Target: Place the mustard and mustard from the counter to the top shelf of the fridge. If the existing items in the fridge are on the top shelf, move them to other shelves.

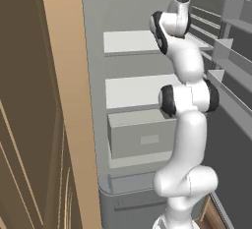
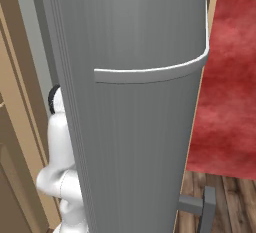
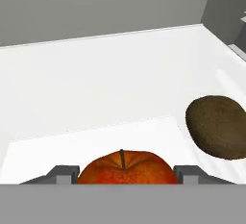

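You have the fridge open before you, its door swung out across most of the right base view. In the left base view the arm rises and reaches in at the level of the upper white shelf, with a second shelf and the pale drawer box below it.

From the hand view, the shelf under the hand is a white slab carrying both existing items. The orange-red ball, an apple by its stem, sits squarely between the fingers of the end effector, a finger close against each flank. The jaws stand at a middling width that matches the fruit, so I judge they have closed on it. The brown oval lump lies just beside it, apart.

Step in hand, as I judge it: clearing the top shelf before any mustard goes in. Your next move calls for lifting the apple straight off the slab, withdrawing without brushing the brown lump, and setting it on a lower shelf.

Hidden or unclear: the apple's lower half and the fingertips are cut off at the bottom of the hand view, so actual contact is not confirmed.
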